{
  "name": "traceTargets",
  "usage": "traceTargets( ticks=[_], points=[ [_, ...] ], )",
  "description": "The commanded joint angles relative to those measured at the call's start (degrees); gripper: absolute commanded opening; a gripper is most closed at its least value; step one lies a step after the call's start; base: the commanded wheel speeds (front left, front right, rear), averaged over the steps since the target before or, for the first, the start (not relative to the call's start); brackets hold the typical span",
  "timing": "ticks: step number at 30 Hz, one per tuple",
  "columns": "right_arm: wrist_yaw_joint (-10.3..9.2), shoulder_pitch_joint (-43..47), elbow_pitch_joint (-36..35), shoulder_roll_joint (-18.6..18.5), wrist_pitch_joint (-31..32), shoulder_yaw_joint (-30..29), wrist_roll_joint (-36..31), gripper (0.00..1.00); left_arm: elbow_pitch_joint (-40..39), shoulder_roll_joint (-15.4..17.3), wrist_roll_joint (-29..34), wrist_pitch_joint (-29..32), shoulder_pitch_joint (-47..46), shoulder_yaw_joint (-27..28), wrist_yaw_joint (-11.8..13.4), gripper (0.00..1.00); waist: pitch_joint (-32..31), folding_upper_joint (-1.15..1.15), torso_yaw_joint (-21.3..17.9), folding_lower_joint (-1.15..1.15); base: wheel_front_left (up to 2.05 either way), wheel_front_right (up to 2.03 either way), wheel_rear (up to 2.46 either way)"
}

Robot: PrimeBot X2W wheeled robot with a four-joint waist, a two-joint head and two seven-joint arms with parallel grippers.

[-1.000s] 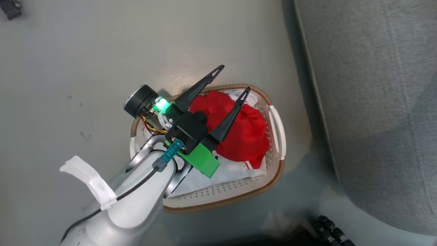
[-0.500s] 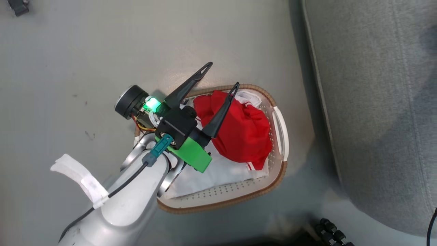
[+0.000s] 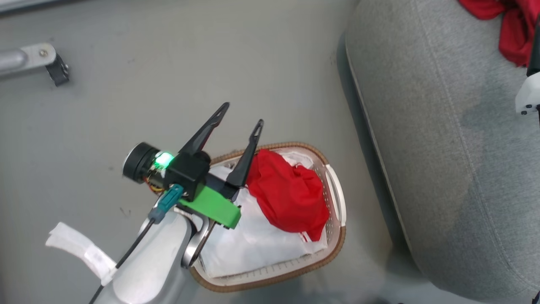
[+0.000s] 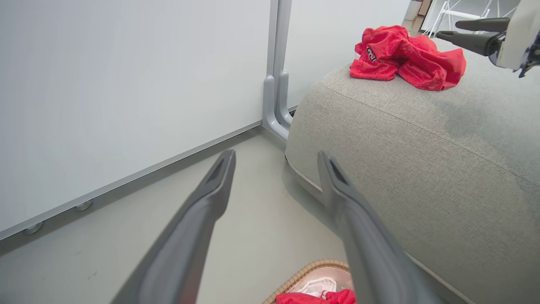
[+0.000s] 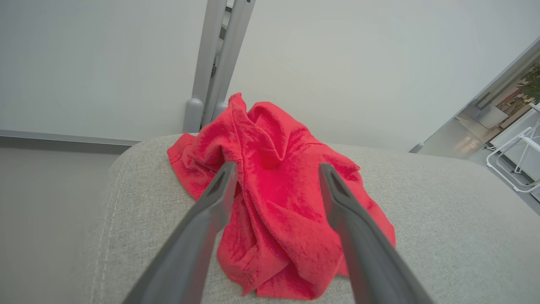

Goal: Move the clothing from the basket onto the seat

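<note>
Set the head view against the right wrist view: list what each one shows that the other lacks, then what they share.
Head view: the basket on the floor holding a red garment and a white cloth, with the open left tool near it. Right wrist view: the open right tool over the seat, a grey post by the wall, a doorway at the right. Both: the grey seat and the red clothing lying on it.

Cannot see part of the basket (image 3: 333,230) behind the left forearm (image 3: 147,261); see clothing (image 3: 512,33) on the seat (image 3: 443,147) cropped at the top, perhaps one garment.
</note>
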Motion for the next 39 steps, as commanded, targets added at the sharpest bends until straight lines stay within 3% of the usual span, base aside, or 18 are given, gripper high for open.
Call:
traceTargets(
  ticks=[1,12,22,28,39],
  points=[
    [-0.08,1.3,-0.9,-0.4,-0.2,0.9,1.1,1.0,-0.3,-0.3,-0.6,0.0,2.3,1.4,0.5,1.0,-6.9,0.0,0.7,0.0,0.0,0.0,0.0],
    [-0.08,11.4,-8.6,3.8,-0.2,6.2,8.4,1.0,-1.6,-2.8,0.0,0.0,14.1,13.8,1.9,1.0,-17.8,0.0,5.9,0.0,0.0,0.0,0.0],
    [-0.08,26.1,-17.5,11.6,-0.2,7.7,13.2,1.0,-2.1,-4.3,0.7,0.0,25.0,26.0,2.9,1.0,-22.3,0.0,8.0,0.0,0.0,0.0,0.0],
    [-0.08,35.1,-22.3,13.9,-0.2,7.6,13.1,1.0,-0.3,-5.7,1.4,0.0,29.1,28.6,2.0,1.0,-24.4,0.0,9.0,0.0,0.0,0.0,0.0],
    [-0.08,42.9,-26.1,14.0,-0.2,14.1,18.4,1.0,0.9,-7.0,2.0,0.0,31.8,30.1,0.7,1.0,-25.5,0.0,8.6,0.0,0.0,0.0,0.0]
  ],
)
